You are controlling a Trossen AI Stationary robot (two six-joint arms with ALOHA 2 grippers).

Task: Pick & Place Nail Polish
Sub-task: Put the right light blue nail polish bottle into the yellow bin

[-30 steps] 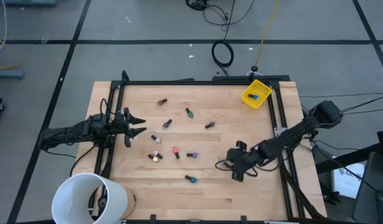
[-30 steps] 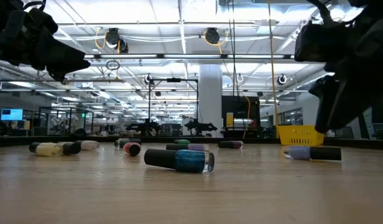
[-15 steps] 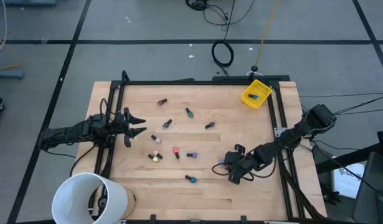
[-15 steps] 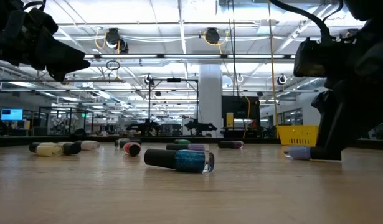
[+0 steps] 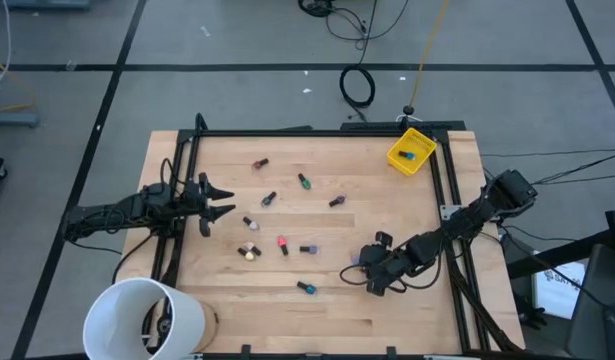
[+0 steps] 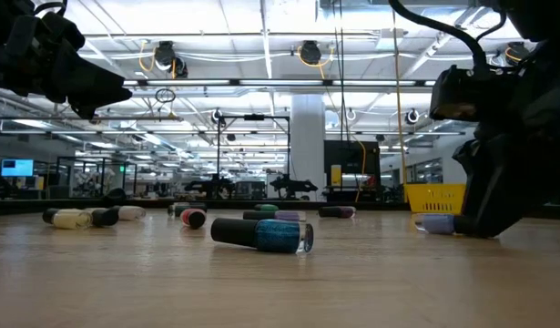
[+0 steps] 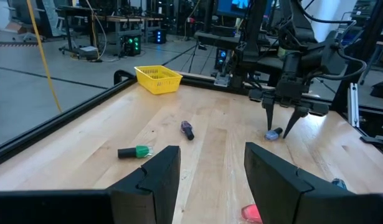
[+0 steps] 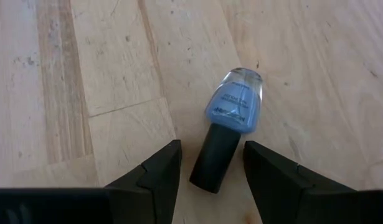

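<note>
Nail polish bottles are lying scattered across the middle of my wooden surface, and I am working on the pale blue one at the right side. My right tool is sitting low over it, with its two fingers standing apart on either side of the dark cap, straddling it without pressing in, and the bottle is lying flat on the wood. From the left wrist camera I am seeing the same tool pointing down with its tips at that blue bottle. In the low view a teal bottle is lying on its side nearest the camera, with the others lined up farther back. My left tool is hovering at the left edge of the surface, fingers apart and holding nothing. At the far right corner the yellow bin is sitting with something small inside it, and a white bucket is standing off the near left corner.
</note>
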